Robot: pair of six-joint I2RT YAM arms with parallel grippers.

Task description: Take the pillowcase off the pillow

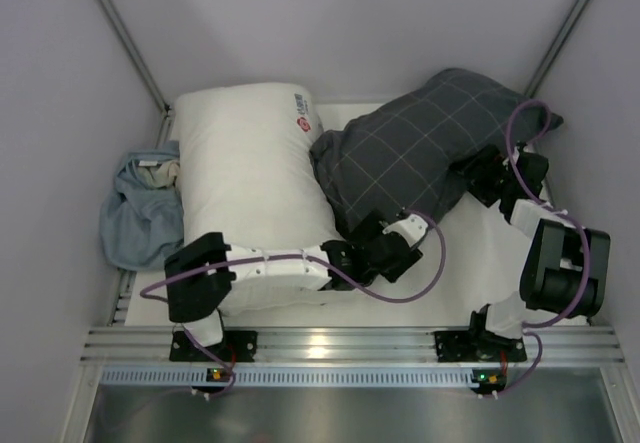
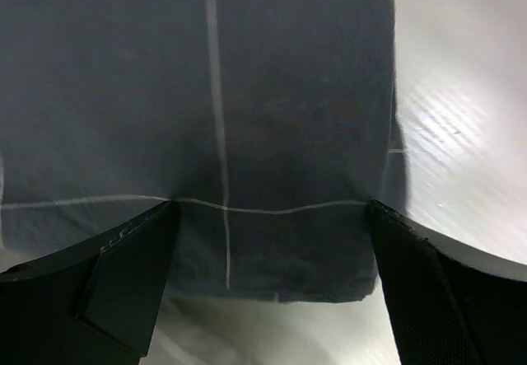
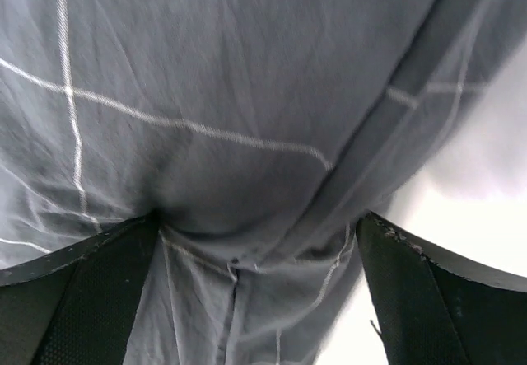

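Observation:
The dark grey-blue checked pillowcase lies bulging at the back right of the white table. The white pillow shows; it is left of the cover. My left gripper is at the cover's near left end. In the left wrist view the gripper is wide open, with the pillowcase edge lying between the fingers. My right gripper is at the cover's right side. In the right wrist view it is open, with gathered pillowcase fabric and a seam between the fingers.
The white pillow with a red logo lies left of the cover, under my left arm. A light blue cloth is bunched at the far left. The aluminium rail runs along the near edge. Walls close in on both sides.

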